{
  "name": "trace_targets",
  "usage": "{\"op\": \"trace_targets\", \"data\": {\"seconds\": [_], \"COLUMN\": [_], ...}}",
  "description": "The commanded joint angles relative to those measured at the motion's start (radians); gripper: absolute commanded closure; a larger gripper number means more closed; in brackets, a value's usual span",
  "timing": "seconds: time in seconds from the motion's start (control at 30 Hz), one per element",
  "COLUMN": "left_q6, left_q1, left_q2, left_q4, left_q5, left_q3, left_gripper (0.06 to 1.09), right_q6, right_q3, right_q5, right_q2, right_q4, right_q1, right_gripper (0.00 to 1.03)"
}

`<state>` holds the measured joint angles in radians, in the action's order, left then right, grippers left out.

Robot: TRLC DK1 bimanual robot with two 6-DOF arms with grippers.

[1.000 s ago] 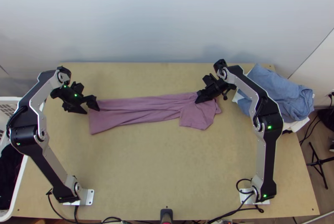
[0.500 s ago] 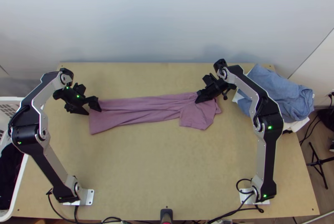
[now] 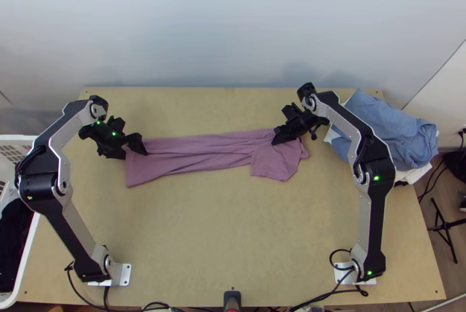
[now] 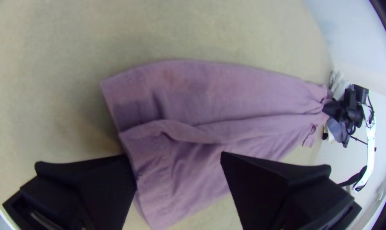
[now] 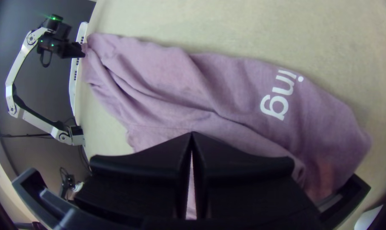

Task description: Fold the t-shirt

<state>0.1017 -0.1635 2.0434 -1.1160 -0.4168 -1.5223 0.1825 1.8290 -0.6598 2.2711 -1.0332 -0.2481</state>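
Wooden table point(image 3: 233, 224). T-shirt point(image 3: 198, 153) across its middle, folded into a long strip. Right gripper point(image 3: 275, 141) clamped on its sleeve end; left gripper point(image 3: 135, 155), fingers apart, at hem. Best pinch all layers before lifting.

Light wooden table point(image 3: 233, 236), mauve t-shirt point(image 3: 175, 163) in a long strip, blue cloth point(image 3: 408, 137) over white cloth point(image 3: 416, 174)

T-shirt point(image 3: 198, 158) lies lengthwise across the desk point(image 3: 233, 230), a basket point(image 3: 27, 251) beside its left edge, a pile of clothes point(image 3: 402, 134) on its far right corner
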Motion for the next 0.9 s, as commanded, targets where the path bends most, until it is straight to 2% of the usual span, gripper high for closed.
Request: {"op": "trace_targets", "data": {"seconds": [0.0, 0.07, 0.4, 0.47, 0.6, 0.87], "left_q6": [-0.028, -0.030, -0.059, -0.059, -0.051, 0.029], "left_q1": [0.012, 0.013, -0.002, -0.008, -0.019, -0.076], "left_q2": [0.008, 0.009, 0.008, 0.004, -0.019, -0.080], "left_q4": [0.008, 0.016, 0.078, 0.084, 0.088, 0.010], "left_q5": [-0.040, -0.039, -0.091, -0.099, -0.135, -0.134], "left_q3": [0.007, 0.016, 0.021, 0.021, 0.030, 0.068], "left_gripper": [0.34, 0.38, 0.96, 1.04, 1.04, 1.04], "right_q6": [-0.006, -0.006, -0.006, -0.014, -0.017, -0.025], "right_q3": [-0.002, -0.002, -0.007, -0.007, -0.004, -0.022], "right_q5": [0.002, 0.002, 0.003, 0.002, -0.001, -0.017], "right_q2": [-0.002, -0.002, -0.007, -0.018, -0.056, -0.154], "right_q4": [-0.001, -0.001, -0.002, -0.002, -0.021, -0.071], "right_q1": [-0.006, -0.010, -0.013, -0.014, -0.026, -0.034], "right_gripper": [1.00, 1.00, 1.00, 1.00, 1.00, 1.00]}}
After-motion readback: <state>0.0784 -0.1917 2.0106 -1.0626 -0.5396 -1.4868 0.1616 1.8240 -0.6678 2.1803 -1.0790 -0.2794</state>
